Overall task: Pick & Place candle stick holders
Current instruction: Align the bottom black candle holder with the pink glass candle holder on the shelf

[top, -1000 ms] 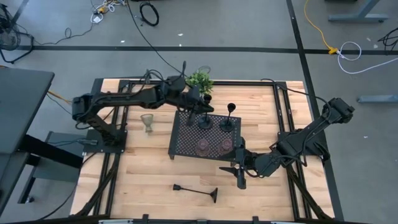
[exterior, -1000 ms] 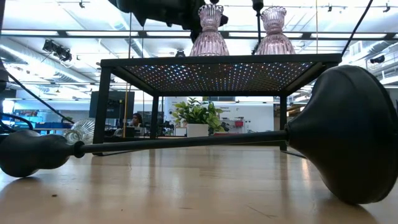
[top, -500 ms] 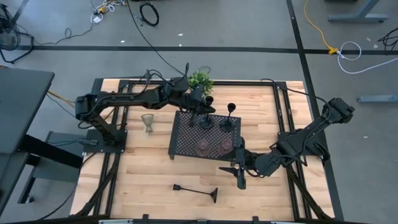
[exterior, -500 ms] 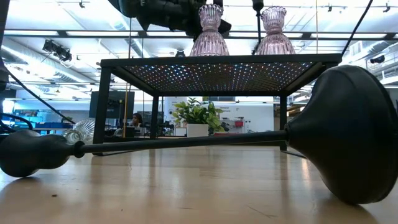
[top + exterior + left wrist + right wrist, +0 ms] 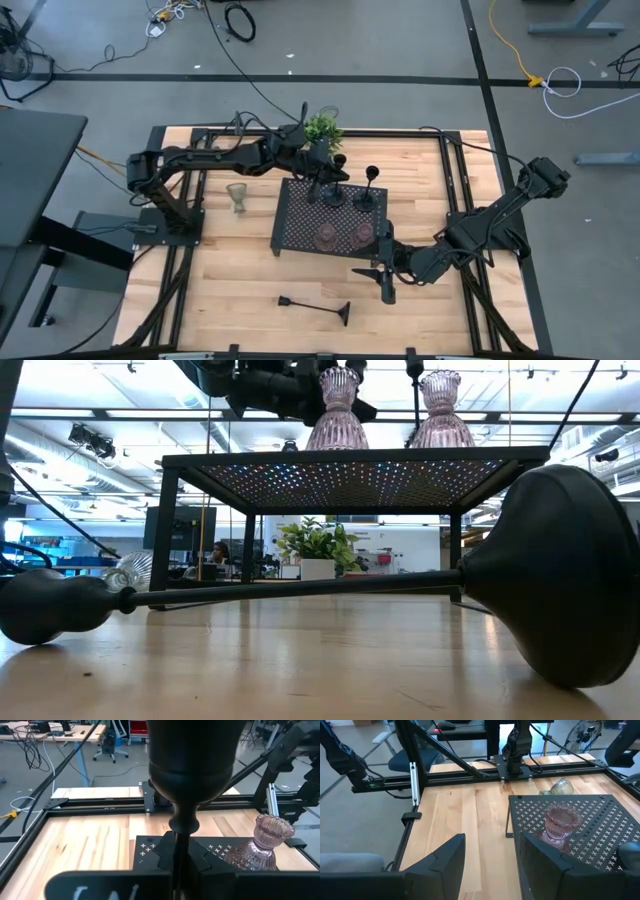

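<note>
A black perforated tray (image 5: 296, 225) carries two pink glass cups (image 5: 327, 236) (image 5: 362, 235) near its front and a black stemmed holder (image 5: 367, 194) standing on its base at the back. My left gripper (image 5: 322, 178) reaches in from the left and is shut on a second black holder (image 5: 331, 190) over the tray's far part. A third black holder (image 5: 315, 306) lies on its side on the table near the front edge. A clear glass cup (image 5: 237, 196) stands left of the tray. My right gripper (image 5: 385, 284) is open and empty, right of the tray's front corner. My left gripper pinches the holder's thin stem (image 5: 180, 851) between its two fingers, below the cup top (image 5: 192, 760). The fingers slant down from the table's left and lie across the stem. The holder stands upright; its base is hidden in the wrist view, so whether it rests on the tray I cannot tell.
A small green potted plant (image 5: 321, 130) stands just behind the tray, close to my left gripper. The table's black frame rails (image 5: 200, 135) run along its edges. Bare wood lies left of the tray and along the front edge.
My left arm has shifted a little toward the table's right edge, carrying the upright black holder with it over the tray's far part.
</note>
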Motion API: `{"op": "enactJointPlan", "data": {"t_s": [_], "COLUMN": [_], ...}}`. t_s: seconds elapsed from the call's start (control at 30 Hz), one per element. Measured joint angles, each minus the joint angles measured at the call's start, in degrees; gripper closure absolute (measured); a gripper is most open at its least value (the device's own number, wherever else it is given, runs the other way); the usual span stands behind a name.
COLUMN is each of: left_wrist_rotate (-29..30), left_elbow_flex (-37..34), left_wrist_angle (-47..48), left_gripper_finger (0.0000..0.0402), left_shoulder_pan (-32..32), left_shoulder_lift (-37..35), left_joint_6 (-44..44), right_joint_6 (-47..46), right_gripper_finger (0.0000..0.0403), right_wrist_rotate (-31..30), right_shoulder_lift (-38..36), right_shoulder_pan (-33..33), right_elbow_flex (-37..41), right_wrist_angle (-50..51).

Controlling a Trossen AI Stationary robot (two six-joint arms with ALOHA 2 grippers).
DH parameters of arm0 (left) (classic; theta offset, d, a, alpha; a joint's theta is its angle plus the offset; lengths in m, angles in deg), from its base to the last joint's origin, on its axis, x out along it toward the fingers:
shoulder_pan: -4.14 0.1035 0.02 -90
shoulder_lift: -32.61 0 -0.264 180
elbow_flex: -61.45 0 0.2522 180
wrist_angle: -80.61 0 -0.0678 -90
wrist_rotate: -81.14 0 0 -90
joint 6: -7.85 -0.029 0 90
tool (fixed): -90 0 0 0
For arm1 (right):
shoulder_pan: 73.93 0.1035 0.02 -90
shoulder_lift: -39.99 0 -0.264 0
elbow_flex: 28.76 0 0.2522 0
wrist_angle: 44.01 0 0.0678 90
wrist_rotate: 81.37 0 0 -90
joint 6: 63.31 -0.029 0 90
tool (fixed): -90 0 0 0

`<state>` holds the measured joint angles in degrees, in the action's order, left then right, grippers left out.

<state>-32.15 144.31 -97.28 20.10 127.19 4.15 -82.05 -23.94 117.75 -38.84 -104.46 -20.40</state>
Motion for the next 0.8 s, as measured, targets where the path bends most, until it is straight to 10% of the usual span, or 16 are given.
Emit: {"op": "enactJointPlan", "data": {"t_s": [0.8], "left_wrist_rotate": [-2.4], "left_elbow_flex": [0.0], "left_wrist_angle": [2.0], "left_gripper_finger": [0.0341], "left_shoulder_pan": [0.0], "left_shoulder_lift": [0.3], "left_joint_6": [1.3], "right_joint_6": [0.0], "right_gripper_finger": [0.0218], "right_wrist_rotate": [0.0], "right_shoulder_lift": [0.0], "right_shoulder_pan": [0.0], "right_elbow_flex": [0.0], "right_wrist_angle": [0.5]}}
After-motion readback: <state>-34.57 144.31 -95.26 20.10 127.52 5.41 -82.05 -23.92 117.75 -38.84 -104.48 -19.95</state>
